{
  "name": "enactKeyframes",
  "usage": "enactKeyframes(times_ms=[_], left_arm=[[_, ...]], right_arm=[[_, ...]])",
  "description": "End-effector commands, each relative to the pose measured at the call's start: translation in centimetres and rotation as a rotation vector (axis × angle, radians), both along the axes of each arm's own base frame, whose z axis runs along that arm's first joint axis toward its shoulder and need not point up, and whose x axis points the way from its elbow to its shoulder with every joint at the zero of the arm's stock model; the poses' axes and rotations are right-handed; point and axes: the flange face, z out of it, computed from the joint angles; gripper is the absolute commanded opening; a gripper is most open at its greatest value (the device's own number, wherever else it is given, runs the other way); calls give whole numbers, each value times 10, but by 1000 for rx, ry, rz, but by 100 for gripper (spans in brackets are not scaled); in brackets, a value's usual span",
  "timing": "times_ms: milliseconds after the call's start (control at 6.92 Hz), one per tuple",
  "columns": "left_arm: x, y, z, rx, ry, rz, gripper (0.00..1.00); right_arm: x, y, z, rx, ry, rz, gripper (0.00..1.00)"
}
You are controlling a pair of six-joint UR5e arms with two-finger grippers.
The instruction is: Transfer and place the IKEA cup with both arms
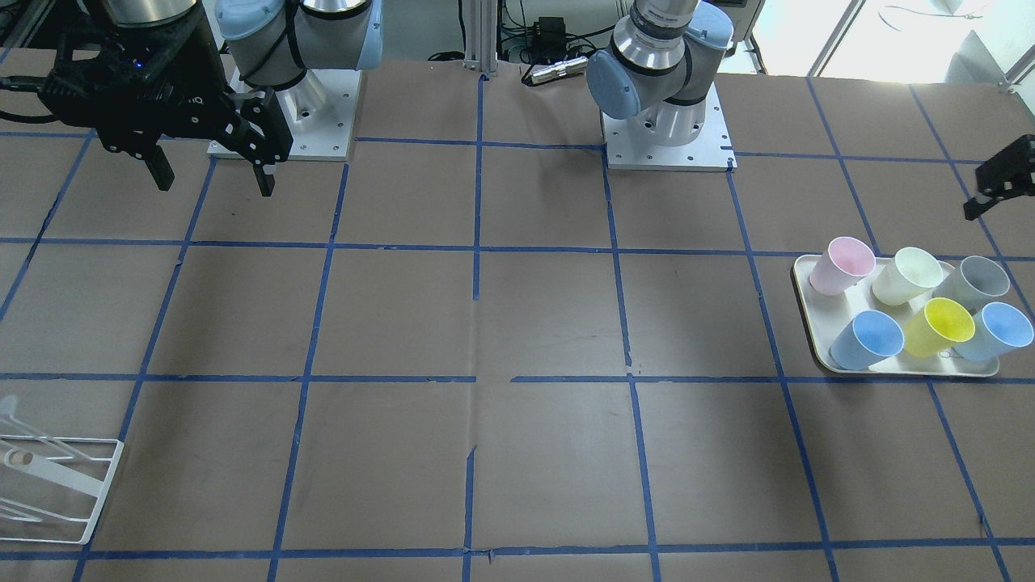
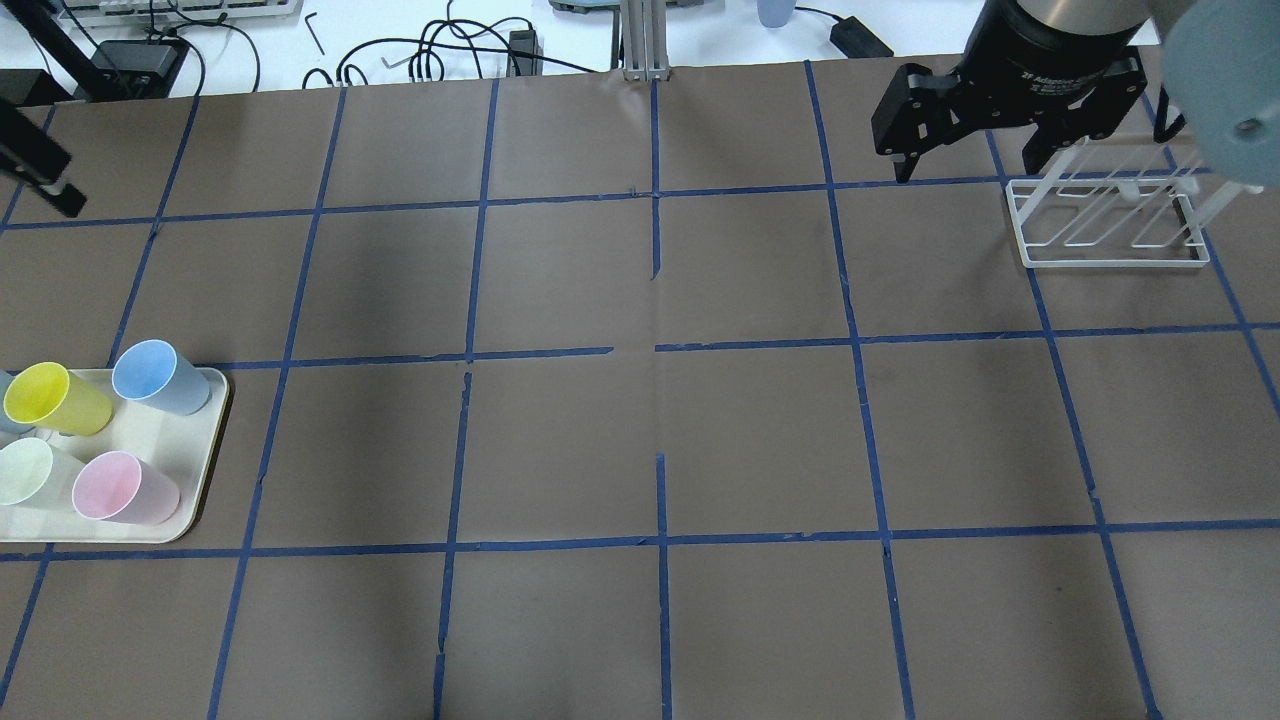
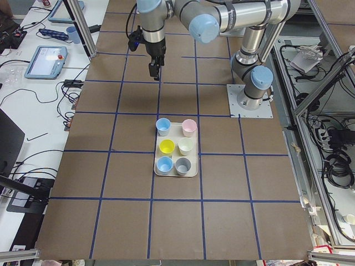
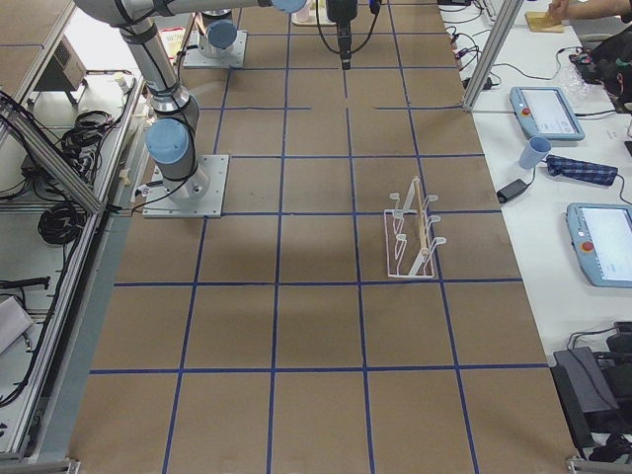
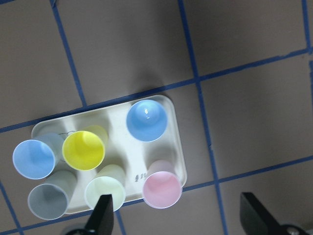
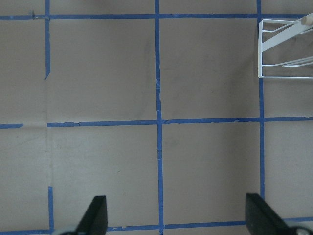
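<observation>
The pale grey IKEA cup [image 1: 974, 283] stands upright at a back corner of a cream tray [image 1: 811, 323], beside the pale cream-green cup [image 1: 907, 276]. It also shows in the left wrist view [image 5: 48, 201] and the exterior left view [image 3: 183, 165]. It is out of the overhead view. My left gripper [image 5: 178, 220] is open and empty, held high over the tray; it shows at the front view's edge [image 1: 999, 182]. My right gripper [image 2: 965, 160] is open and empty, raised over bare table on the other side [image 1: 214, 153].
The tray also holds a pink cup [image 1: 842, 265], a yellow cup [image 1: 939, 326] and two light blue cups [image 1: 867, 339]. A white wire rack [image 2: 1105, 220] stands near my right gripper. Blue tape lines grid the brown table.
</observation>
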Motion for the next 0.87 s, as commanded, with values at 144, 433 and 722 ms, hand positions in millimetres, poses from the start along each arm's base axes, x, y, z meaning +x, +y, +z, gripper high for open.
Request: enactKeyframes(times_ms=[144,433,722], left_arm=[[-175,34,-14,16,-5,49,99],[-177,70,-26,19,5,38,100],[-172,64,-13,-96,10,44,100]], right_arm=[[0,0,1,-3,4,1,100],[0,1,0,0,4,1,100],[0,1,0,2,2,0,100]])
